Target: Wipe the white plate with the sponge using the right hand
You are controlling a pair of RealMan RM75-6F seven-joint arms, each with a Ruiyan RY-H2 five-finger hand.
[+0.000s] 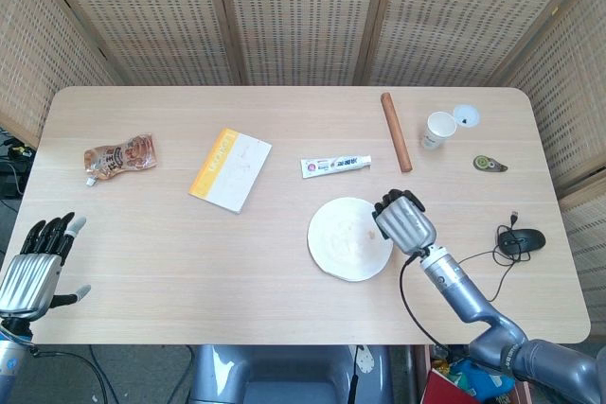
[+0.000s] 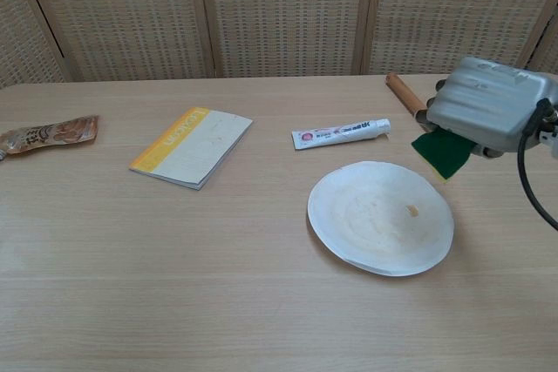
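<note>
- Your left hand [image 1: 33,267] sits at the near left corner, over the table top, fingers spread and holding nothing.
- Your right hand [image 2: 491,109] is raised above the right rim of the white plate [image 2: 380,217], fingers curled around the sponge [image 2: 442,152]. The sponge's green face hangs below the palm in the chest view; the head view hides it under the hand.
- The white plate lies flat on the table right of centre, with a small orange spot on its surface. Whether the sponge touches the plate cannot be told from the head view; the chest view shows it clear of the rim.
- Beyond the plate lies a toothpaste tube [image 1: 335,166]; to its left is a yellow-edged notebook [image 1: 230,168].
- A snack pouch [image 1: 118,157] lies at the far left.
- Far right: a wooden rolling pin [image 1: 396,131], then a paper cup [image 1: 439,129] beside it.
- A mouse [image 1: 523,239] rests near the right edge.
</note>
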